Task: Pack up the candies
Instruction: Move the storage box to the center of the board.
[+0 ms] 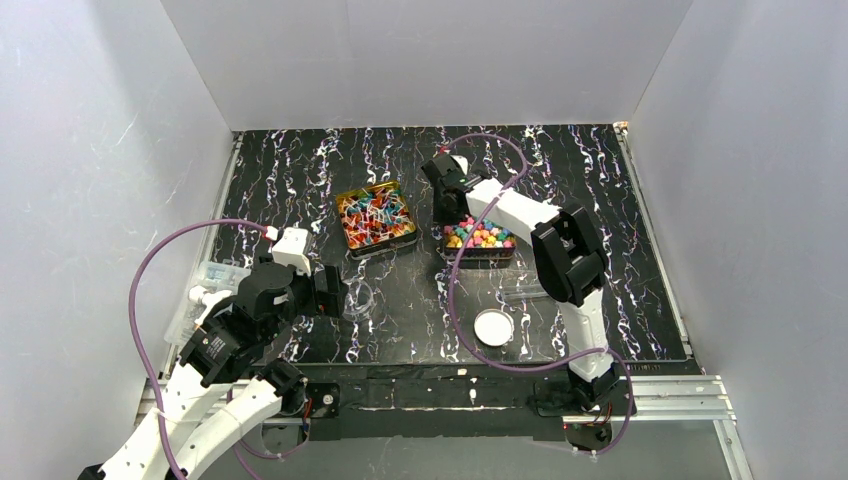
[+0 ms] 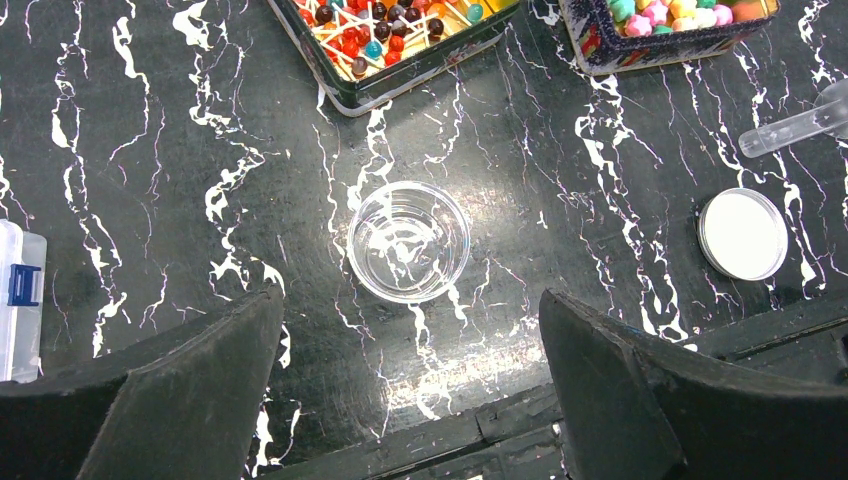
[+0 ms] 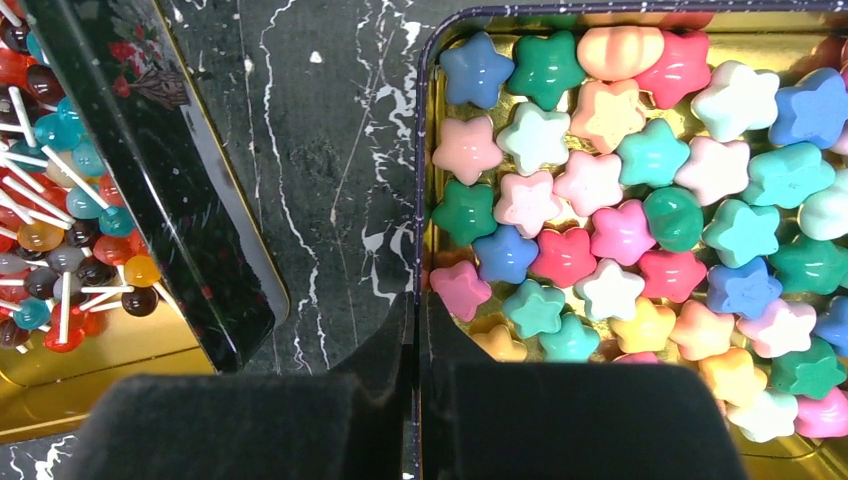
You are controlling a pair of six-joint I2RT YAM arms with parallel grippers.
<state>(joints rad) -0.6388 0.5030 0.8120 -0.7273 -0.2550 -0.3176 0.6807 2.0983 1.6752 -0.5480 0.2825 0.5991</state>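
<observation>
Fingers of right hand [image 3: 415,335] are pressed together w/ the right tin's left wall btw them. The tips pinch the left wall of the right tin [image 3: 428,120], nr its far-left corner. Just right of the tips lie the star candies [image 3: 600,200] in pink, green, blue, yellow, white and orange, packed edge to edge inside that tin. Left of the tips is a strip of bare table [image 3: 330,150]. Beyond it is the left tin [image 3: 170,200], dark-sided and gold inside, full of lollipops [image 3: 60,250] w/ white sticks and red, blue, orange and brown heads. In the top view both tins sit side by side but apart, mid-table toward the far edge, w/ the right arm stretched out to them.

Left hand [image 2: 408,305] is spread wide w/ nothing held, pointing down over the clear cup [image 2: 408,240]. The cup stands upright on the table, and the white veins show through its bottom. It sits left of ctr, closer to the near edge than the tins. White lid [image 2: 742,233] lies flat to the cup's right, nr the near edge and well apart from it. Clear scoop [image 2: 795,125] lies btw the lid and the right tin. Plastic box [image 2: 18,300] w/ a blue latch sits at the left edge.
</observation>
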